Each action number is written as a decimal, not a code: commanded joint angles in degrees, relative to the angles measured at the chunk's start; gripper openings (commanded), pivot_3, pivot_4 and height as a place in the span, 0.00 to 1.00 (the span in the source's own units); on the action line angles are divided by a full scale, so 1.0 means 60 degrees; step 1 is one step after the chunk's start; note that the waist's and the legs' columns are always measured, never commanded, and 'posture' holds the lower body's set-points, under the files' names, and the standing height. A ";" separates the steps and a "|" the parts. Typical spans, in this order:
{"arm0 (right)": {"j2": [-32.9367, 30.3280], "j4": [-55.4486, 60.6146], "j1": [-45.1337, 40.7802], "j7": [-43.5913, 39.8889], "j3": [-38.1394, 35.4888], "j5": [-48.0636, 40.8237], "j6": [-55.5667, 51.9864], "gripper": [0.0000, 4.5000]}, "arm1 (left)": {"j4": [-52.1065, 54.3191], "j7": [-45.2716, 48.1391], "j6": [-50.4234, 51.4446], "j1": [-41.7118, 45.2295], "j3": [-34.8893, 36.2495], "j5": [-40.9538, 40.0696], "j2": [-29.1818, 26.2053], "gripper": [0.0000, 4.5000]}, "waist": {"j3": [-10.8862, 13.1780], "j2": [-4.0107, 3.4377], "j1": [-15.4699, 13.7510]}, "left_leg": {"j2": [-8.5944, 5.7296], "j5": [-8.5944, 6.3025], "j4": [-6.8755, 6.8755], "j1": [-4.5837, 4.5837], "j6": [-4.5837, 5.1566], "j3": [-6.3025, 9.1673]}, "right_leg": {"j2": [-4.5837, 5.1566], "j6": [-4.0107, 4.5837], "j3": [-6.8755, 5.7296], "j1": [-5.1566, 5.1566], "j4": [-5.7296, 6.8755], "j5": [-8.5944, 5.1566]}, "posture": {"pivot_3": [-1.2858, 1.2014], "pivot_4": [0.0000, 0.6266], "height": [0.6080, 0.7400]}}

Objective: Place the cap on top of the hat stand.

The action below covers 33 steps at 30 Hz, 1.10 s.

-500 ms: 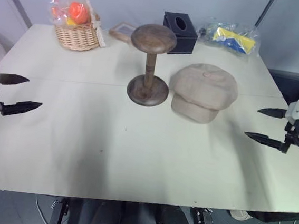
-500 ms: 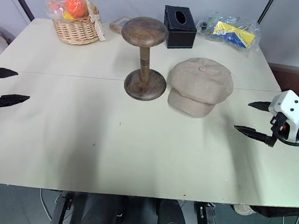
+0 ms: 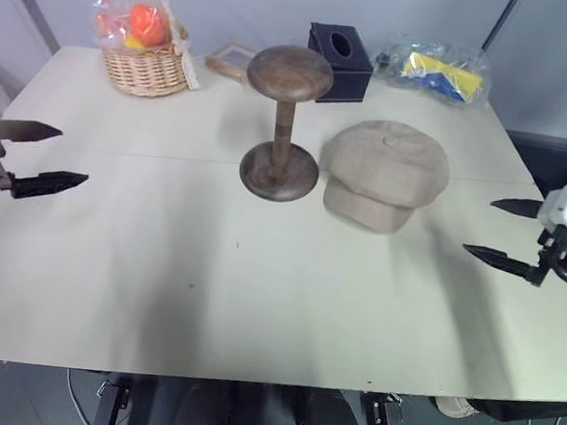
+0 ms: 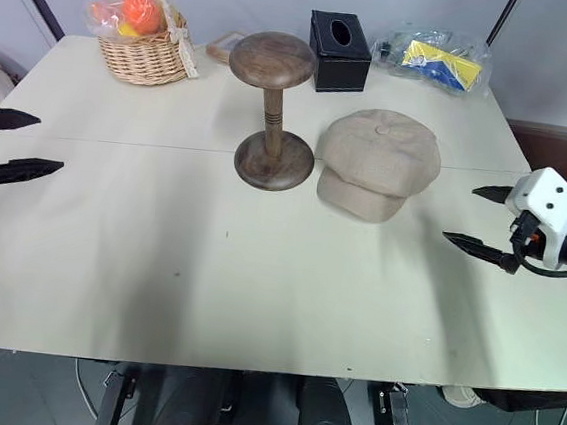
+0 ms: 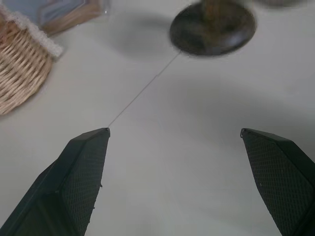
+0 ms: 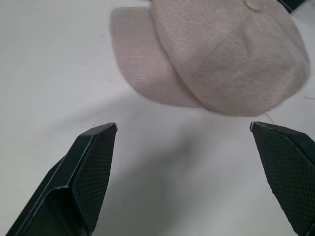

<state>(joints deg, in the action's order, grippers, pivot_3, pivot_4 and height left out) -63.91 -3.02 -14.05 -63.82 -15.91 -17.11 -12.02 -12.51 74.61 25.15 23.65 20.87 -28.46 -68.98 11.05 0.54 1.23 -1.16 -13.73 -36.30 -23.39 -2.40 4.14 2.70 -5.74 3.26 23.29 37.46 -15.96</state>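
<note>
Your cap lies flat on the table, crown up with its top button showing and its short brim turned toward the table's near edge. Take the cap as your landmark. Just beside it, on the robot's left, stands the hat stand, upright on its round disc base, its domed head bare; the base and the cap sit very close, and you cannot tell from the head views whether they touch.

Your right gripper hangs above the table to the cap's right and a little nearer the front edge, clearly apart from it, its two black fingers spread wide with nothing between them. In the right wrist view the cap lies ahead of the spread fingers, brim toward them, untouched.

Your left gripper is well away from the cap, past the hat stand near the table's left edge, its fingers also spread wide and empty. The left wrist view shows the stand's base ahead of it.

Behind the cap, along the far edge, sit a black box and a clear bag with yellow and blue contents. Far off to the cap's left, beyond the stand, is a wicker basket holding wrapped orange items, with a small flat frame beside it.
</note>
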 commanded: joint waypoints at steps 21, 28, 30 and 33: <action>0.4251 0.2987 -0.0436 0.7613 0.6395 0.8268 -0.1330 0.99 | 0.1784 0.2385 0.2957 0.4521 -0.3196 -0.1780 0.0871 1.00 | -0.0013 0.0051 -0.0027 | -0.0028 0.0004 -0.0061 -0.0014 -0.0005 0.0019 | -0.0017 -0.0003 -0.0006 0.0008 0.0061 -0.0008 | 0.52 0.24 1.00; 0.5068 0.1013 -0.0431 0.8864 0.6498 0.9130 -0.0790 0.99 | 0.1513 0.2487 0.2959 0.5048 -0.3428 -0.1477 0.1176 1.00 | -0.0019 0.0070 0.0013 | -0.0026 0.0004 -0.0118 -0.0002 -0.0005 0.0030 | -0.0027 -0.0003 -0.0008 -0.0013 0.0103 -0.0008 | 0.52 0.24 1.00; 0.5236 0.0404 -0.0631 0.9142 0.6409 0.9176 -0.0657 0.99 | 0.1471 0.2522 0.2941 0.5095 -0.3440 -0.1429 0.1200 1.00 | -0.0040 0.0104 0.0050 | -0.0024 0.0004 -0.0126 0.0009 -0.0005 0.0030 | -0.0028 -0.0003 -0.0008 -0.0029 0.0103 -0.0008 | 0.52 0.24 1.00; 0.5378 -0.0404 -0.1125 0.9427 0.6245 0.9197 -0.0483 0.99 | 0.1461 0.2569 0.2915 0.5083 -0.3407 -0.1366 0.1222 1.00 | -0.0043 0.0117 0.0169 | -0.0020 0.0004 -0.0135 0.0061 -0.0005 0.0034 | -0.0027 0.0020 -0.0009 -0.0095 0.0096 -0.0020 | 0.52 0.24 1.00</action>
<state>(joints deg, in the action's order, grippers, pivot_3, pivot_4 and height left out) -31.32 -0.04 -20.37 -7.95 23.73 36.99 -13.90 -4.05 89.72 43.31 52.74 -0.52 -36.78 -61.05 10.80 1.24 2.24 -1.25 -13.70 -37.12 -22.92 -2.43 4.36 2.57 -5.58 3.20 22.62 38.03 -16.10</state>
